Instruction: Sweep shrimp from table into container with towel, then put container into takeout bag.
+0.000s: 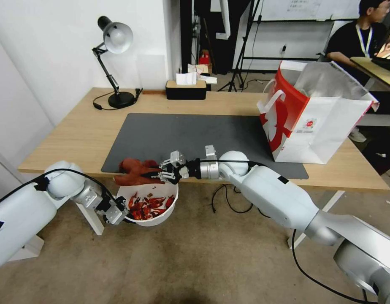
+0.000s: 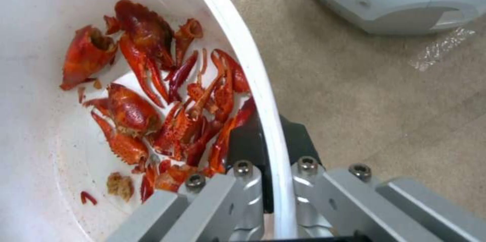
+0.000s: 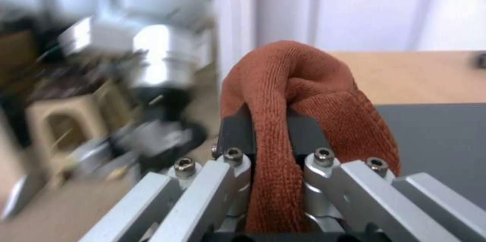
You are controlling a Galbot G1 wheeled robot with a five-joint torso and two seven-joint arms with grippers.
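Note:
The white container [image 1: 161, 218] hangs just below the table's front edge [image 1: 68, 169], and my left gripper [image 1: 121, 215] is shut on its rim [image 2: 263, 94]. Red-orange shrimp [image 1: 147, 207] lie piled in its bottom [image 2: 167, 117]. My right gripper [image 1: 156, 174] is shut on the rust-brown towel [image 1: 135, 171], which sits at the front corner of the dark grey mat [image 1: 195, 135] right above the container. The towel [image 3: 299, 94] is bunched between the black finger pads [image 3: 235, 132]. At the table's right end stands the red-and-white takeout bag [image 1: 313, 118], open at the top.
A black desk lamp [image 1: 115, 63] stands at the table's back left. A black tissue box [image 1: 185, 88] sits at the back centre. Cables hang under the table. A person sits at another desk behind the bag.

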